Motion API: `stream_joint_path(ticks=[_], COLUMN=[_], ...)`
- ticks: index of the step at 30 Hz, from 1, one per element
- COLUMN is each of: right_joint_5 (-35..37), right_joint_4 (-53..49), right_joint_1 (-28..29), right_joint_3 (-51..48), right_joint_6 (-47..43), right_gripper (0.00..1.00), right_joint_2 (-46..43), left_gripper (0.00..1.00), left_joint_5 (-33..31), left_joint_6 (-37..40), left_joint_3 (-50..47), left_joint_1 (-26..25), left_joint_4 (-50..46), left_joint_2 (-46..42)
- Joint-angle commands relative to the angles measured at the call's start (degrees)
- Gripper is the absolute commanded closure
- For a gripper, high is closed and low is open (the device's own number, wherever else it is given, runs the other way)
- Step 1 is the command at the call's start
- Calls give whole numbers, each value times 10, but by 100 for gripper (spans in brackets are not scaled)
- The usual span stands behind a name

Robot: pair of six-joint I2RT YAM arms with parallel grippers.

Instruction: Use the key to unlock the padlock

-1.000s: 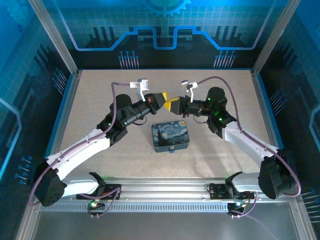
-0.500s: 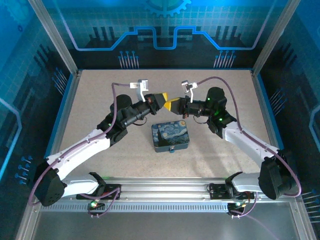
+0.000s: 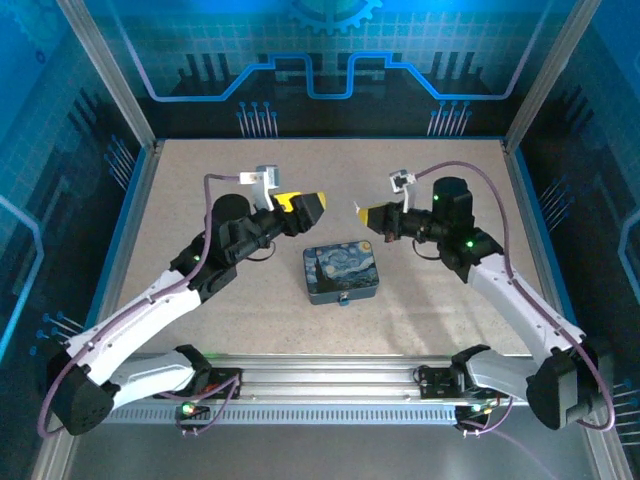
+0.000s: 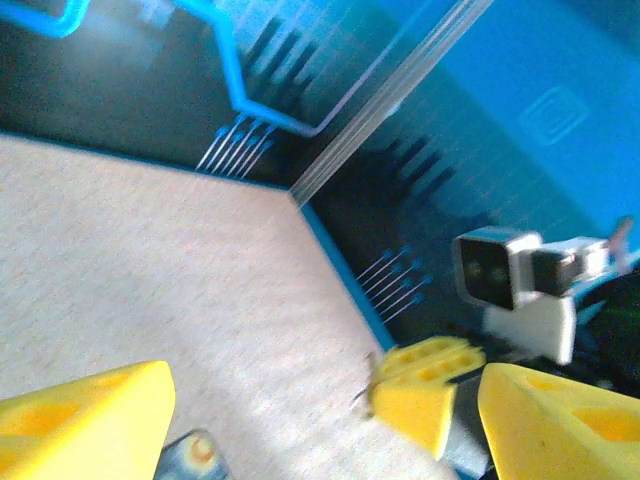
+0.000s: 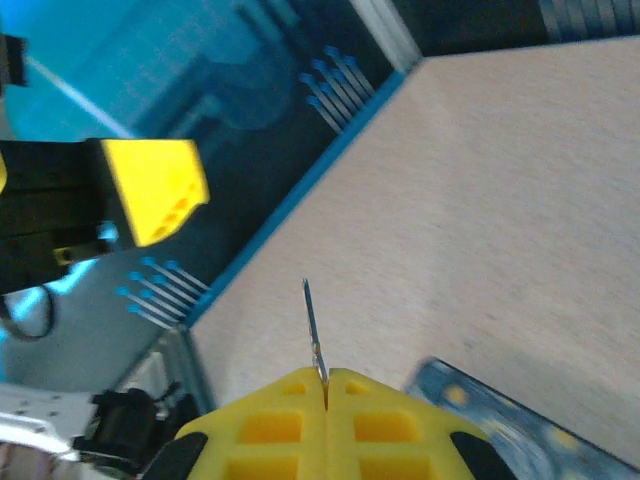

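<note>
My right gripper [image 3: 364, 213] [image 5: 325, 378] is shut on the key [image 5: 312, 322], a thin dark sliver sticking straight out from between its yellow fingers. In the left wrist view the key [image 4: 363, 390] pokes out of those fingers toward the left. My left gripper [image 3: 308, 206] [image 4: 325, 400] is open and empty, a short gap away and facing the right one above the table. Below and between them lies the Starry Night tin [image 3: 342, 272]. A tiny bluish-dark piece at the tin's near edge looks like the padlock [image 3: 345, 300]; it is too small to make out clearly.
The tan table [image 3: 200, 180] is walled by blue panels with aluminium posts [image 3: 105, 70]. Purple cables loop over both arms. A metal rail [image 3: 330, 380] runs along the near edge.
The two grippers were fingertip to fingertip above the tin; they have drawn apart, left going left and right going right. The key stays in the right gripper, and the left one is open.
</note>
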Motion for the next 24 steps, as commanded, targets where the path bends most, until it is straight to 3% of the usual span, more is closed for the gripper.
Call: stream_joint_path(ticks=[1,5,9,24], right_joint_5=[94,171,220,242], right_joint_4=[-145,-206,-243,-244], right_joint_1=[-21,-46,-55,-56], right_joint_3=[17,19,25,9], right_joint_6=[-54,-58,-59,-39], right_gripper=[100,100,100,100], right_joint_2=[-15,-25,-24,-15], left_gripper=[18,18,19,17], left_joint_5=[-18,-2,32,81], left_joint_6=[-3,-38,-95,-148], left_joint_3=[3,-2,-25,19], left_joint_1=[1,-25,-42,-52], left_joint_4=[-125,-171,-156,-192], left_joint_2=[12,41,73,204])
